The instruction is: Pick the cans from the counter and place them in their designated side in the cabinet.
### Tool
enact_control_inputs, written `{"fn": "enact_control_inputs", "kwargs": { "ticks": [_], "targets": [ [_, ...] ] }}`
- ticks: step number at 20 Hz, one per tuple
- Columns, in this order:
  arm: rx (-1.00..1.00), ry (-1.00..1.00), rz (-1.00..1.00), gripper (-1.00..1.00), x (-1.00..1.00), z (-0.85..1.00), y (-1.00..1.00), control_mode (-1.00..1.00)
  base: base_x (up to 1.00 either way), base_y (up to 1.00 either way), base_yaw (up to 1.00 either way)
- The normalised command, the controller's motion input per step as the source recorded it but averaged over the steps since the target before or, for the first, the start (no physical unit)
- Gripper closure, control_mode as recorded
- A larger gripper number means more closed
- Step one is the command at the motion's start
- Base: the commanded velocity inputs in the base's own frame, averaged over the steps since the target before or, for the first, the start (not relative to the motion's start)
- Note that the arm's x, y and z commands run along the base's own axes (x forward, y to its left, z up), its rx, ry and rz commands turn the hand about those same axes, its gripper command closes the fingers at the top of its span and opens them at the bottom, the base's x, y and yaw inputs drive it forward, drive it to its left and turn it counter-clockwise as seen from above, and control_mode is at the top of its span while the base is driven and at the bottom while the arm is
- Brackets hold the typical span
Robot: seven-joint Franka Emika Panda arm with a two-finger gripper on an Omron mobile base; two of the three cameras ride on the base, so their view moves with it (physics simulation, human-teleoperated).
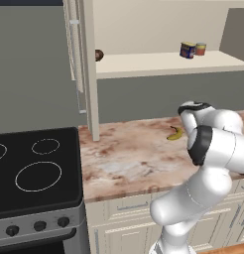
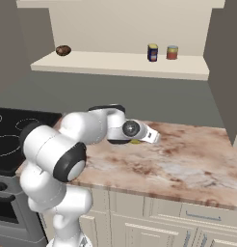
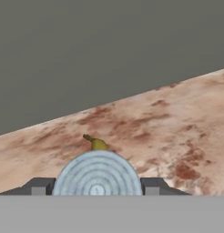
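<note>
- Marble counter [image 1: 129,158] runs from the black stove top [image 1: 34,168] on the hand's far left out to the right, with cream drawer fronts [image 2: 197,217] under its front edge.
- Above the hand and well apart from it, the cabinet [image 2: 120,65] shelf carries a small dark brown round thing [image 2: 63,50] at its left end.
- Further right on the shelf, the dark blue can [image 2: 152,52] with a yellow label stands upright, long axis vertical.
- Just beside it, on its right, the red-orange can [image 2: 172,52] with a pale blue top also stands upright; I cannot tell whether the two touch.
- Held low over the counter, the gripper [image 3: 96,190] grips a round pale-blue-topped object [image 3: 97,175] between its dark finger tips [image 3: 38,189], its ringed end face toward the hand camera.
- Just beyond the hand, a yellow banana [image 1: 175,133] lies flat on the marble; in the hand view its dark stem pokes up over the held thing's rim.
</note>
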Motion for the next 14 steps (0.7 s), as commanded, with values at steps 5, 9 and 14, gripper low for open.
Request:
{"fn": "enact_control_inputs", "kwargs": {
  "ticks": [5, 9, 14],
  "targets": [
    [-0.01, -0.01, 0.01, 1.00, -0.01, 0.26, 0.14, -1.00, 0.00, 0.00, 0.00],
    [-0.02, 0.00, 0.00, 1.00, 0.00, 0.29, 0.15, -1.00, 0.00, 0.00, 0.00],
    [-0.03, 0.00, 0.00, 1.00, -0.04, 0.37, 0.03, -1.00, 0.00, 0.00, 0.00]
  ]
}}
